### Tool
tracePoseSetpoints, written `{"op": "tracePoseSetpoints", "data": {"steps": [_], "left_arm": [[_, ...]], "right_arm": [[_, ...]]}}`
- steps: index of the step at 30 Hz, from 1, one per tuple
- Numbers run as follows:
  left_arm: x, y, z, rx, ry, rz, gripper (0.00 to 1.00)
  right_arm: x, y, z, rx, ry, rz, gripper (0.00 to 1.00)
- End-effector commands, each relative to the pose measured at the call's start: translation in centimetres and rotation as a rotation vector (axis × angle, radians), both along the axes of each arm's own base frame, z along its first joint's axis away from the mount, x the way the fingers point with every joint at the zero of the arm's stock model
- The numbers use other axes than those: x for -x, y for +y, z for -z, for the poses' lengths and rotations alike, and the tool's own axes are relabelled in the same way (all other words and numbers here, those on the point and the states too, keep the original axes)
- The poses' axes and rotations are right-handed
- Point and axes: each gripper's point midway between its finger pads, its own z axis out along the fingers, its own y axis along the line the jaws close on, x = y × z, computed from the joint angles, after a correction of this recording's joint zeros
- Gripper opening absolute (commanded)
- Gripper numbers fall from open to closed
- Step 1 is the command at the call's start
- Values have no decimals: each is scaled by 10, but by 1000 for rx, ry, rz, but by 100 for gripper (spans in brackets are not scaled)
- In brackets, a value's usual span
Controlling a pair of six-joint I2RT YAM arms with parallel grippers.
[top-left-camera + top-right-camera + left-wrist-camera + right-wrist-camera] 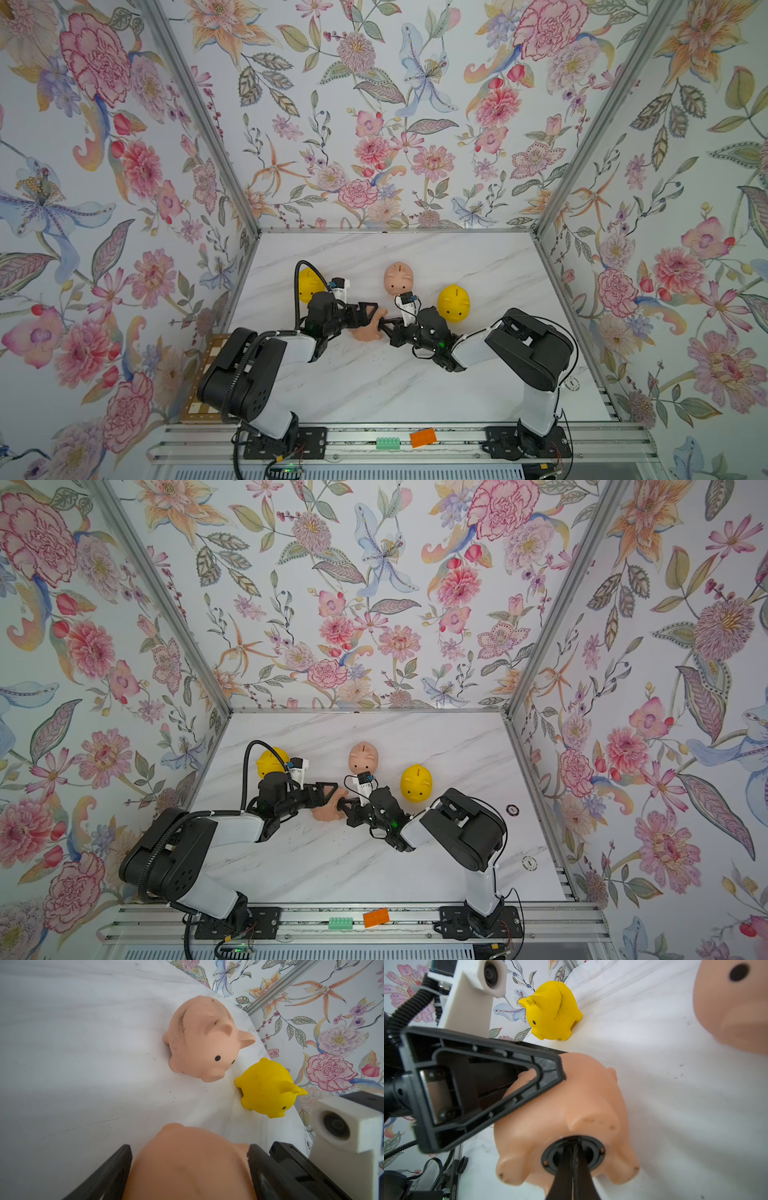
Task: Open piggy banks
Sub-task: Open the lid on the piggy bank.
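Taking the top views as a clock face, with 12 at the far wall and 6 at the rail, a peach piggy bank (365, 331) (325, 813) sits near the middle of the marble surface (415, 382), a little toward 9. It is tipped on its side with its belly and feet turned toward 3. Whether it rests on the surface or hangs just clear of it cannot be told.

The left gripper (374, 320) (188, 1169) reaches in from about 8, and its jaws stand fairly wide, clamped on either side of this pig's body. The right gripper (383, 325) (574, 1146) comes in from about 4. Its jaws are pressed tight together, their tips poked into the hollow of the round black plug (597, 1154) in the pig's belly. Whether they pinch any part of the plug cannot be told.

A second peach piggy bank (398, 278) (363, 756) (205, 1039) stands upright at 1 o'clock from the held one, snout toward 6. A yellow piggy bank (454, 302) (417, 782) (268, 1086) stands at 2 o'clock, close behind the right wrist. The other yellow piggy bank (308, 284) (270, 760) (552, 1012) stands at 10 o'clock, partly hidden by the left arm's cable.

On the rail at 6 lie a green brick (388, 443) and an orange block (423, 437), just beside each other.
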Motion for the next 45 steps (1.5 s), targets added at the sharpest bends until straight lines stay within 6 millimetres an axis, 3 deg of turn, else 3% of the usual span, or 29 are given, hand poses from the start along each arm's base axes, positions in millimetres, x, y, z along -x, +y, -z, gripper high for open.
{"op": "tracePoseSetpoints", "data": {"steps": [1, 27, 45], "left_arm": [[55, -6, 62, -66, 278, 128, 89], [56, 7, 65, -86, 325, 143, 88], [54, 15, 69, -103, 338, 113, 86]], "right_arm": [[41, 26, -10, 3, -88, -194, 0], [42, 17, -9, 268, -431, -118, 0], [44, 1, -18, 332, -569, -48, 0]]}}
